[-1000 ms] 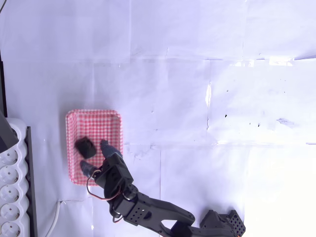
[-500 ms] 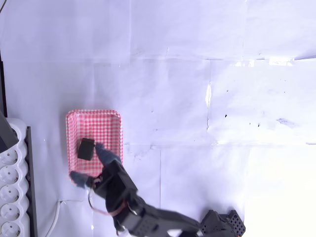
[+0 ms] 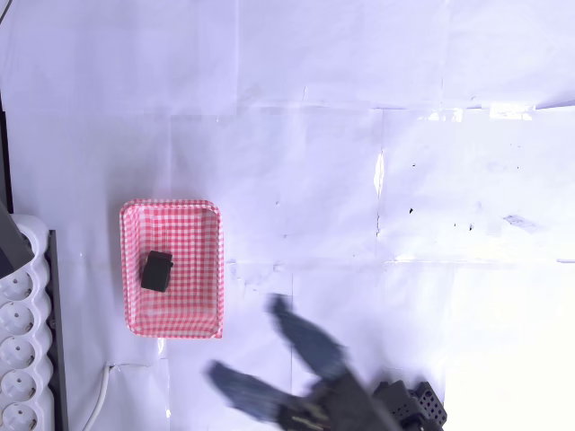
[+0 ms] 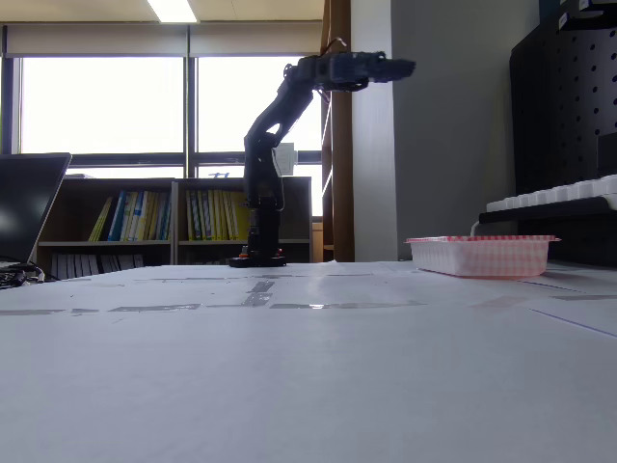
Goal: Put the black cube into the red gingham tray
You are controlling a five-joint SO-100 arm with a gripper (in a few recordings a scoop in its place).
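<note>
The black cube point(image 3: 156, 270) lies inside the red gingham tray point(image 3: 193, 238), left of its middle, with nothing touching it. My gripper point(image 3: 247, 338) appears blurred to the right of and below the tray in the overhead view, open, its two fingers spread wide and holding nothing. In the fixed view the gripper point(image 4: 400, 68) is raised high above the table on a bent arm, left of the tray point(image 4: 479, 255); the tray's wall hides the cube there.
A white power strip point(image 3: 22, 341) with a white cable point(image 3: 103, 384) lies along the left edge, close to the tray. The arm's base point(image 3: 409, 406) sits at the bottom edge. White paper sheets cover the table point(image 3: 359, 180). A laptop point(image 4: 29, 207) stands at the far left.
The gripper let the cube drop in the tray, then pulled back to the right and rose, its fingers spreading wider. The cube turned slightly and now lies still.
</note>
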